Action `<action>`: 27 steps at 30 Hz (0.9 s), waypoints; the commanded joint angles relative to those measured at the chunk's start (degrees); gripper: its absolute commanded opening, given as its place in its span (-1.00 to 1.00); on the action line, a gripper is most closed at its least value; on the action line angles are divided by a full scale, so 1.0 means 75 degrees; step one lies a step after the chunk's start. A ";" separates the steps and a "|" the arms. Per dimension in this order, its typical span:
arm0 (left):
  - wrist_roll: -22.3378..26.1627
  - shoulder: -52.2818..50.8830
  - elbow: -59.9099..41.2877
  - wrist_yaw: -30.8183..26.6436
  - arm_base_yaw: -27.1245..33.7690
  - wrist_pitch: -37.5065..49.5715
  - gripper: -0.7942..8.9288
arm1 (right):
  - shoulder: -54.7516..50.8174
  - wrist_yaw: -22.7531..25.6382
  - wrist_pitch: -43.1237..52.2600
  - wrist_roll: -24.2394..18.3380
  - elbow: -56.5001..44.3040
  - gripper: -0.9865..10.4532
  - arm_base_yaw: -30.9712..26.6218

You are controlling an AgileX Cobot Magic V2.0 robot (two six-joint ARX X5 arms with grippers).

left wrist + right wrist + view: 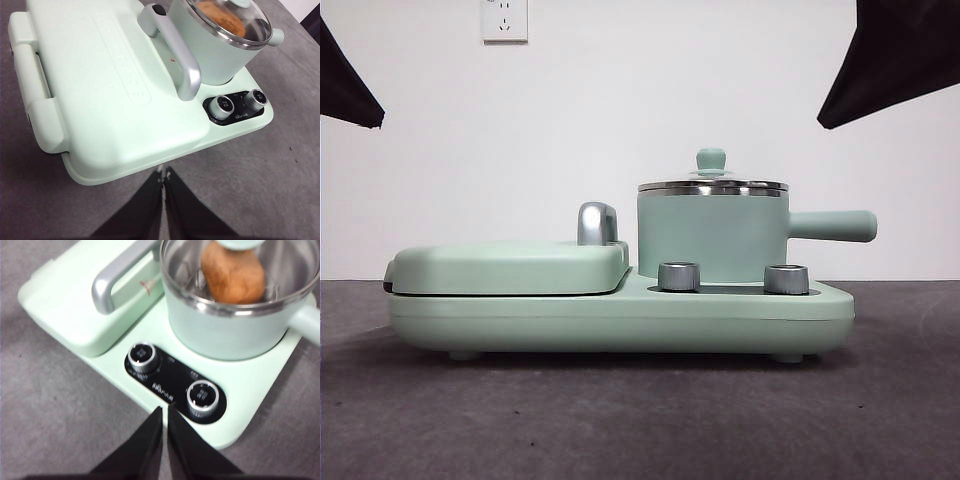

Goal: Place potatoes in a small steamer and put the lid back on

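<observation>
The small steamer (712,238) is a mint-green pot with a straight side handle, standing on the right half of the green appliance. Its glass lid (712,184) with a green knob rests on the steel rim. Through the glass I see the orange-brown potato (233,274) inside the pot, also the potato (222,18) in the left wrist view. My left gripper (163,176) is shut and empty, hovering over the table off the griddle's corner. My right gripper (164,412) is shut and empty, above the table by the control knobs. Both arms show only as dark tips at the front view's top corners.
A flat green griddle cover (510,266) with a chrome handle (597,222) fills the appliance's left half. Two steel knobs (680,276) (786,279) sit on the front panel. Grey table surface surrounds the appliance (620,320). A wall socket (505,20) is behind.
</observation>
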 commanded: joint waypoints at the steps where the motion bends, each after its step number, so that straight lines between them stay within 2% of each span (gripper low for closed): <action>1: 0.0105 0.0026 0.0044 0.0032 -0.0020 0.0087 -0.82 | 0.0023 -0.0029 0.0137 0.0082 0.0044 -0.81 0.0047; 3: 0.0265 -0.0169 0.0044 0.0020 -0.0050 0.0012 -0.82 | 0.0023 -0.0029 0.0140 0.0082 0.0044 -0.81 0.0047; 4: 0.0656 -0.0274 0.0041 0.0000 -0.0047 0.0026 -0.82 | 0.0023 -0.0029 0.0137 0.0082 0.0044 -0.81 0.0047; 5: 0.1311 -0.0376 0.0006 -0.0108 -0.0026 0.0119 -0.82 | 0.0023 -0.0029 0.0140 0.0085 0.0044 -0.81 0.0047; 7: 0.1673 -0.0708 -0.0318 -0.0332 0.0073 0.0577 -0.82 | 0.0023 -0.0026 0.0140 0.0082 0.0044 -0.81 0.0047; 12: 0.1349 -0.2361 -0.2296 -0.1693 0.0679 0.2457 -0.82 | 0.0023 -0.0029 0.0140 0.0082 0.0044 -0.81 0.0047; 16: 0.0973 -0.4121 -0.3867 -0.2451 0.1058 0.2739 -0.82 | 0.0023 -0.0029 0.0140 0.0082 0.0044 -0.81 0.0047; 21: 0.0592 -0.5694 -0.5001 -0.2486 0.1309 0.2652 -0.82 | 0.0023 -0.0029 0.0149 0.0082 0.0044 -0.81 0.0047; 27: 0.0597 -0.5785 -0.4995 -0.2754 0.1329 0.2273 -0.82 | 0.0023 -0.0026 0.0251 0.0082 0.0047 -0.81 0.0035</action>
